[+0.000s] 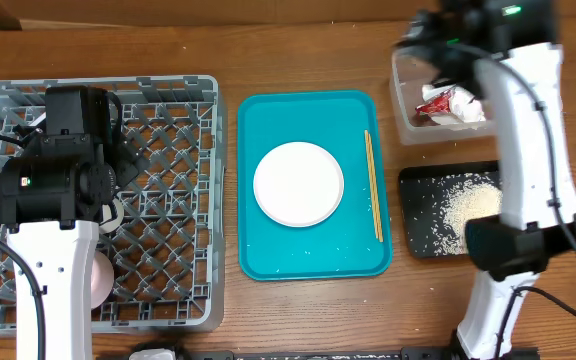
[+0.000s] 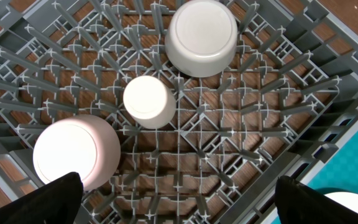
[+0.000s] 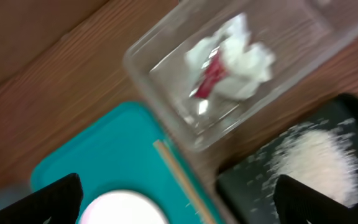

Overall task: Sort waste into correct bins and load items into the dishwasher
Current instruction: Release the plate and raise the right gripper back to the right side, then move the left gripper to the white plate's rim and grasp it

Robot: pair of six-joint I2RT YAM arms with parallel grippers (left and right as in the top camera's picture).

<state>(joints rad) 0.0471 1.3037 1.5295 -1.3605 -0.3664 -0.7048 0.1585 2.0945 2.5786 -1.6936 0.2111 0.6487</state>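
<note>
The thin wooden chopsticks [image 1: 373, 185] lie along the right edge of the teal plastic serving tray [image 1: 268, 262], long axis far-to-near. The right gripper [image 3: 179, 208], fingers spread and empty, hangs past that tray's far right corner, nearer them than the left gripper [image 2: 179, 205], likewise spread and empty.

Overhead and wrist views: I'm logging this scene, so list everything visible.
rack: 1, grey, left
dishes: 3, white, in rack
teal tray: 1, centre
plate: 1, white, on teal tray
chopsticks: 2, wooden, on teal tray
tub: 1, clear, right
napkin: 1, white, in tub
wrapper: 1, red, in tub
black tray: 1, beside tub
rice: heap, white, on black tray
arms: 2, white
left fingers: black, open, over rack
right fingers: black, open, near tub
</note>
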